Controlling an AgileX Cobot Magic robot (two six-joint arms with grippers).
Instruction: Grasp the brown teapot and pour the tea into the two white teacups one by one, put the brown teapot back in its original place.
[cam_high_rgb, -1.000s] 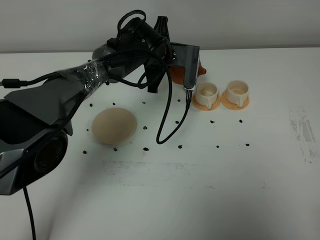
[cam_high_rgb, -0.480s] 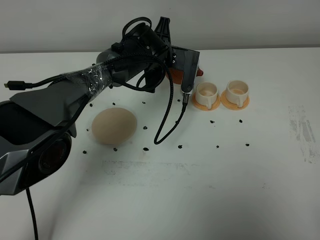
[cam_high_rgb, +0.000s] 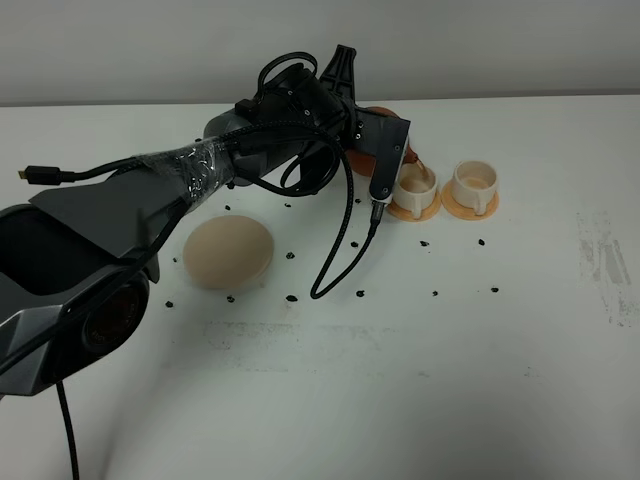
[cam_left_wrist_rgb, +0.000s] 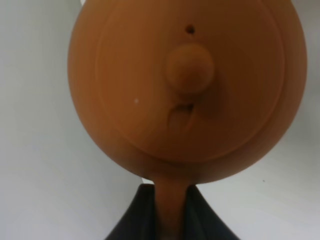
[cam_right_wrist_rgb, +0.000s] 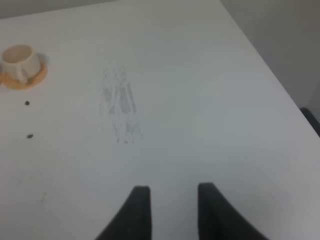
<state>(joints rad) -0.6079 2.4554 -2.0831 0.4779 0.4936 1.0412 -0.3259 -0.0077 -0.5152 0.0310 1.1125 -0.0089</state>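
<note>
The brown teapot (cam_high_rgb: 360, 156) is mostly hidden behind my left arm (cam_high_rgb: 300, 110). It is tilted, with its spout (cam_high_rgb: 415, 166) over the left white teacup (cam_high_rgb: 415, 184). In the left wrist view the teapot (cam_left_wrist_rgb: 150, 75) fills the frame, lid knob (cam_left_wrist_rgb: 190, 67) facing the camera, and my left gripper (cam_left_wrist_rgb: 170, 210) is shut on its handle. The right white teacup (cam_high_rgb: 473, 180) stands beside the left one and also shows in the right wrist view (cam_right_wrist_rgb: 19, 60). The cream coaster disc (cam_high_rgb: 228, 250) lies bare at the left. My right gripper (cam_right_wrist_rgb: 172, 210) is open and empty over bare table.
Each cup stands on a small orange saucer (cam_high_rgb: 463, 208). A black cable (cam_high_rgb: 335, 250) hangs from the left wrist down to the table. Small black dots (cam_high_rgb: 434, 293) mark the white table. A grey scuff patch (cam_high_rgb: 600, 250) lies at the right.
My left arm has tipped the teapot, bringing the spout over the left cup. The right gripper's earlier state is not shown.
</note>
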